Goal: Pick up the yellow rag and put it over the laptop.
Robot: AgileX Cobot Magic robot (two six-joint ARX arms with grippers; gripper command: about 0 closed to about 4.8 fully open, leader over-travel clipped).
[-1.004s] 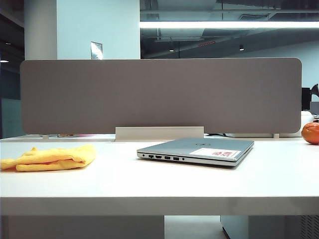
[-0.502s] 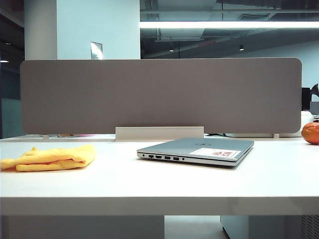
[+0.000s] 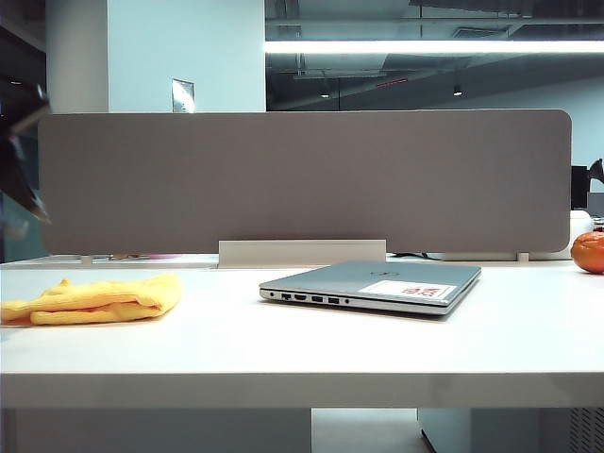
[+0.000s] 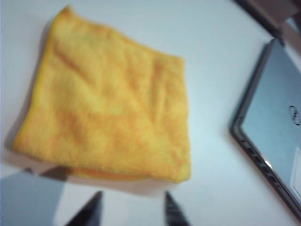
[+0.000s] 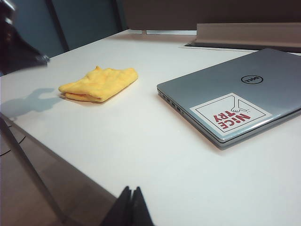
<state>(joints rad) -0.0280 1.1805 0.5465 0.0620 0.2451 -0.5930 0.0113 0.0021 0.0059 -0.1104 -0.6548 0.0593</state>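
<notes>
Yellow rag (folded), softly rumpled

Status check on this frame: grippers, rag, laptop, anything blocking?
Left gripper above the yellow rag, jaws apart, empty. Right gripper back at table edge, jaws shut. Rag folded on table, laptop closed. Nothing between them; orange far right.

My left hand hangs in the air with its two dark fingertips standing apart, nothing between them. From the exterior view I see that arm only as a dark blurred shape at the far left edge. My right hand sits low, fingers pressed together and empty.
</notes>
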